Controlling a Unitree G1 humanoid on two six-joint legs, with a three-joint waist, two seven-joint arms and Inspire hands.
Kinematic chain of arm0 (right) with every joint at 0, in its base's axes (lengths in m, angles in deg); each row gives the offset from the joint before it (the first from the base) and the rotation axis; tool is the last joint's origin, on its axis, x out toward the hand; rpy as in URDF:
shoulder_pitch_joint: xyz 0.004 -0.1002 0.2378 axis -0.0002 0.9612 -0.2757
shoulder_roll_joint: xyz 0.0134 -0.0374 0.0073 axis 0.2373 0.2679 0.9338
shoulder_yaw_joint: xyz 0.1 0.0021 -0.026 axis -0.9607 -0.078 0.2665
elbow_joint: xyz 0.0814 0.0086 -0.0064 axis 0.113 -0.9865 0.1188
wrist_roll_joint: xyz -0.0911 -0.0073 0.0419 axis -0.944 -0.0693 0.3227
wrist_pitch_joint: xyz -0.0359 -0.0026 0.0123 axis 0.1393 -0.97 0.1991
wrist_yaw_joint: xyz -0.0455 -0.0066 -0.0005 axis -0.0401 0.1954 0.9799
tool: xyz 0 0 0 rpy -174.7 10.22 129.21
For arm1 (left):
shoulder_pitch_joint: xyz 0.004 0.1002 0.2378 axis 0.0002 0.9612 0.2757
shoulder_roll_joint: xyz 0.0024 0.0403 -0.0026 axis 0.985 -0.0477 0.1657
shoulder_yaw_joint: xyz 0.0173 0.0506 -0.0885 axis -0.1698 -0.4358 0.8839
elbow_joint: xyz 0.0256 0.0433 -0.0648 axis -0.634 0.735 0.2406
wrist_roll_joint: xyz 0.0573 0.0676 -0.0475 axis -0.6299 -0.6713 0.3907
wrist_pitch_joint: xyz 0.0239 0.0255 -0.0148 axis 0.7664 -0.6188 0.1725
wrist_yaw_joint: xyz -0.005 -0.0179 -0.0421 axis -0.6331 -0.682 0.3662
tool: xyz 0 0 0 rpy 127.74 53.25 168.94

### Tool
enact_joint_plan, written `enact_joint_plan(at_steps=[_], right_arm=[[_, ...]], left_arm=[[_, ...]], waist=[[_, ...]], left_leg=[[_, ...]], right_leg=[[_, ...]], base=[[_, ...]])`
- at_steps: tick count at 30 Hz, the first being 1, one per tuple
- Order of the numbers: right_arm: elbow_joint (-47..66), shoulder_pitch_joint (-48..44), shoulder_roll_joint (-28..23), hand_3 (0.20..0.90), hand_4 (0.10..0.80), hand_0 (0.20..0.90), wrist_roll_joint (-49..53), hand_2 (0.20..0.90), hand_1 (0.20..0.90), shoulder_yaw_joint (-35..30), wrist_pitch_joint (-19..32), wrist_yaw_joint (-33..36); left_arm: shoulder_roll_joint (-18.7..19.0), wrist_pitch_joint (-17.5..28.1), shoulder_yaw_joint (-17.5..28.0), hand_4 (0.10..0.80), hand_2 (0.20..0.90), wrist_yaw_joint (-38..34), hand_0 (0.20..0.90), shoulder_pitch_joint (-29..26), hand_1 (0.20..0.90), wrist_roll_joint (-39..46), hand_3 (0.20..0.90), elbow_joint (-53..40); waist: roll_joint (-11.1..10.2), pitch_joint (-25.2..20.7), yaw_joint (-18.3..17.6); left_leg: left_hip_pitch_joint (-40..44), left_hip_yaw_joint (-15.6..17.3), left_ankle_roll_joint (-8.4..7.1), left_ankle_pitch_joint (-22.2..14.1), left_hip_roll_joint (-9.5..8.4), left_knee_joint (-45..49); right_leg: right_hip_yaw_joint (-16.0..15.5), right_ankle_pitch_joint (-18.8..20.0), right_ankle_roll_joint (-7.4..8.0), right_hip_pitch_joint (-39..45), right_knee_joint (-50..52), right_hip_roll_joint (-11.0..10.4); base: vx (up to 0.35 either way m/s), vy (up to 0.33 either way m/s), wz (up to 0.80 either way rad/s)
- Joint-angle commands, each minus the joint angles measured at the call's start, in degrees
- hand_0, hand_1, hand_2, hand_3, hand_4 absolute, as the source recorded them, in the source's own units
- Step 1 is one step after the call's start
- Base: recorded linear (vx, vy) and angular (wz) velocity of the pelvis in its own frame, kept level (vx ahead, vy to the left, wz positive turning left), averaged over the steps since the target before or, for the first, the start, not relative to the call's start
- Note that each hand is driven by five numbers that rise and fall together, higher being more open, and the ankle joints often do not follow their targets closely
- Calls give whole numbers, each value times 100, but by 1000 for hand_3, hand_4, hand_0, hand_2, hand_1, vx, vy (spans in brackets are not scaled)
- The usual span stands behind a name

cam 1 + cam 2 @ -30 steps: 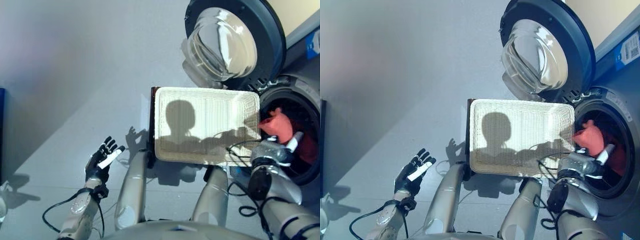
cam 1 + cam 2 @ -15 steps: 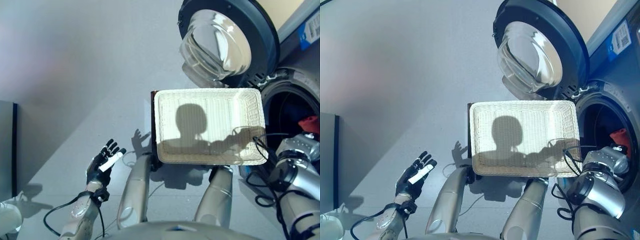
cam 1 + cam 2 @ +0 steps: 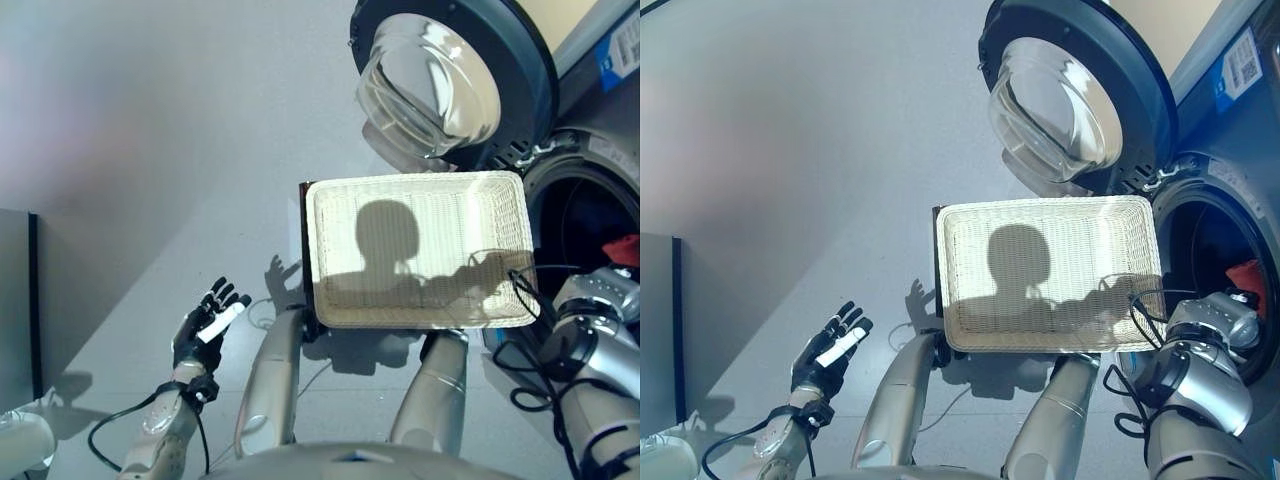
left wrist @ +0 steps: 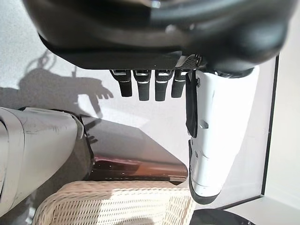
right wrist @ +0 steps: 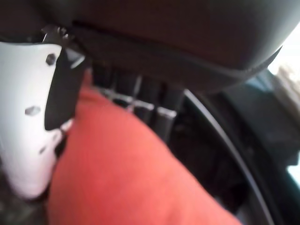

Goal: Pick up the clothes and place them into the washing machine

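Observation:
The shallow wicker basket holds no clothes and rests on the low dark brown box beside the washing machine. The machine's drum opening is at the right. A red cloth shows inside the drum, past my right wrist. In the right wrist view my right hand has its thumb and fingers closed on this red cloth. My left hand hangs open and empty over the floor, left of the basket. The left wrist view shows its fingers with the basket's rim beyond.
The machine's round glass door stands open above the basket. A grey panel with a dark edge stands at the far left. A white object sits at the lower left corner.
My right hand has carried the red cloth from the drum's rim deeper into the drum. The camera has shifted, so the whole picture has moved. The left hand has stayed put.

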Motion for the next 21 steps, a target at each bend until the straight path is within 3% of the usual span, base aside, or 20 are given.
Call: enact_joint_plan(at_steps=[1, 21], right_arm=[[-4, 115, -547, 900, 800, 900, -106, 900, 900, 332, 623, -81], [-76, 118, -266, 900, 800, 900, -51, 900, 900, 343, 623, -45]], left_arm=[[33, 277, 274, 800, 900, -68, 900, 108, 900, 96, 900, -299], [47, 255, 234, 800, 900, -1, 900, 121, 900, 184, 900, -232]], waist=[[6, -210, -59], [-124, -286, -17]], left_leg=[[169, -540, -726, 404, 348, -700], [305, -501, -727, 532, 340, -990]], right_leg=[[-41, -283, -354, -195, 655, 176], [-140, -50, -307, 135, 178, 191]], base=[[0, 0, 0], [0, 0, 0]])
